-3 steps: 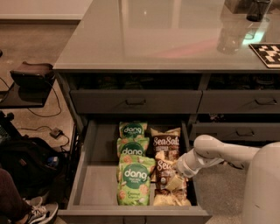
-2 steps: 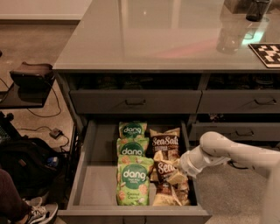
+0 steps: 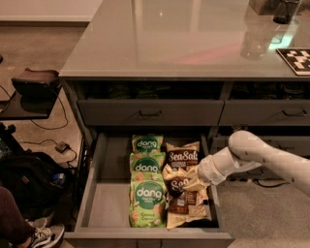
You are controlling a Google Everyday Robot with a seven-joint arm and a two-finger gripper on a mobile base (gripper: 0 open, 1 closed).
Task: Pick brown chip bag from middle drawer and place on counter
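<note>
The counter (image 3: pixel 160 43) bears a checkered board (image 3: pixel 296 59) at its right edge and a dark cup (image 3: pixel 286 10) behind it; the gripper (image 3: pixel 193 183) is down at the middle drawer (image 3: pixel 104 203).

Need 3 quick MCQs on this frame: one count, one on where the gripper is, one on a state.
1. How many green bags lie in the drawer? A) one B) three C) five
2. Where is the gripper? A) at the brown bags, on the drawer's right in view B) at the green bags C) outside the drawer
3. The drawer is: A) shut B) taken out C) pulled open

Key: 1 B, three sit in one column, front to back. 2 A, the arm's tip meets the brown bags. 3 C, its grey inside and the bags are in plain view.
</note>
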